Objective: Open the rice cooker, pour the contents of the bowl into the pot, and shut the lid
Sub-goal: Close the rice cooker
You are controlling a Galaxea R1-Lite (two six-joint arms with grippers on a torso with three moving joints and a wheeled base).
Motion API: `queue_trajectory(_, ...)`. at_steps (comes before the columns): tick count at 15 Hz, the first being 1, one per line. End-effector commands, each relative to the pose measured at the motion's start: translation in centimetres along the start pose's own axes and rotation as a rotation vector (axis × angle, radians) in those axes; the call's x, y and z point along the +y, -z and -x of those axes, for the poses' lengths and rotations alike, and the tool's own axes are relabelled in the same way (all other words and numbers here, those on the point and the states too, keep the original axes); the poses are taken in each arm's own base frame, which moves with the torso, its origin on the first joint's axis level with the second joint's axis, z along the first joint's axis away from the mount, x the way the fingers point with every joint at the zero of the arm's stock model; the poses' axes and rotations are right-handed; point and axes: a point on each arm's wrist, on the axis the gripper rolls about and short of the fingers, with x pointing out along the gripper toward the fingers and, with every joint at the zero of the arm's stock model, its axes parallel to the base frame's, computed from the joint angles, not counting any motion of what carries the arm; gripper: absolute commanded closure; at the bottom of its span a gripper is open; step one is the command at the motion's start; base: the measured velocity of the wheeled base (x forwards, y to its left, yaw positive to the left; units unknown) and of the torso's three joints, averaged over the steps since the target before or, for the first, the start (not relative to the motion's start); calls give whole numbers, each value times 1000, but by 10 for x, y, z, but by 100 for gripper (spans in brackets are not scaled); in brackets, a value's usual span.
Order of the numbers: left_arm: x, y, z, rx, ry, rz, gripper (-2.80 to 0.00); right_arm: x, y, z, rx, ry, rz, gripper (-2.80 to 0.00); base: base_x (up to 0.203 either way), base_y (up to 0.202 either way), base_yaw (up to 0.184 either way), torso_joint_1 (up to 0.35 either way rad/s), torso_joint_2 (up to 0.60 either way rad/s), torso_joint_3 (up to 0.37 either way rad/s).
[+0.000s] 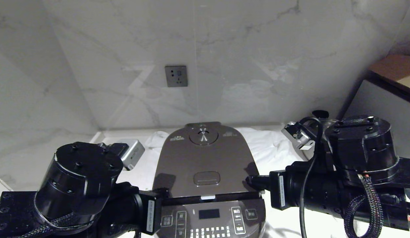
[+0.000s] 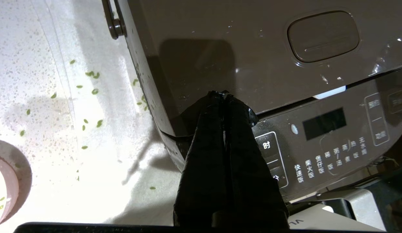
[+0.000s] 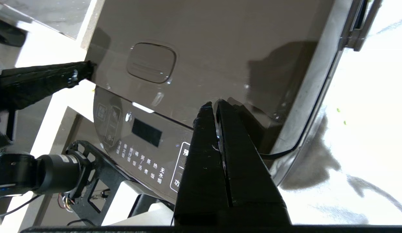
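- Panel (image 1: pixel 211 221) of the rice cooker (image 1: pixel 208 185) is nearest to the robot, with white Chinese labels and a small black display (image 2: pixel 324 123).
- Just behind the panel is the front edge of the lid (image 1: pixel 205 165). The lid is almost down on the cooker, and a thin white strip (image 1: pixel 208 197) shows in the seam at the front middle.
- The left gripper (image 2: pixel 224 94) is at the front left corner of the lid. Its two fingers are pressed together and hold nothing; the tips are on or just above the lid surface near the seam.
- The right gripper (image 3: pixel 213 105) is at the front right corner of the lid. Its fingers are also closed together, with nothing between them, and the tips are over the lid edge.
- The oval release button (image 1: pixel 206 178) is on the lid between the two grippers, and neither one touches it.
- On the left of the cooker, the pink bowl (image 2: pixel 13 181) stands on the white cloth (image 2: pixel 58 129), and green bits (image 2: pixel 90 94) lie scattered on the cloth between bowl and cooker.
- Farther back on the lid is the round steam vent (image 1: pixel 203 136).
- Behind all, a grey socket (image 1: pixel 176 76) sits on the marble wall (image 1: pixel 257 59).
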Motion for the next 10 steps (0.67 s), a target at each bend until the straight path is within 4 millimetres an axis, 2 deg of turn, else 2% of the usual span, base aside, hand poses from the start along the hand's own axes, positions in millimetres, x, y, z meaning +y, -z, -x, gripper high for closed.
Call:
queue_trajectory(1, 0, 2, -4, 15, -12, 0, 0, -3, 6, -4, 11, 4, -5, 0, 0, 0, 0, 0, 0, 0)
queue_trajectory(6, 0, 5, -8, 31, -18, -6, 0, -10, 21, -16, 38, -3, -42, 0, 0, 0, 0, 0, 0, 0)
queue_trajectory(10, 2, 17, -21, 97, -54, -25, 0, -13, 27, -19, 54, 1, -51, 0, 0, 0, 0, 0, 0, 0)
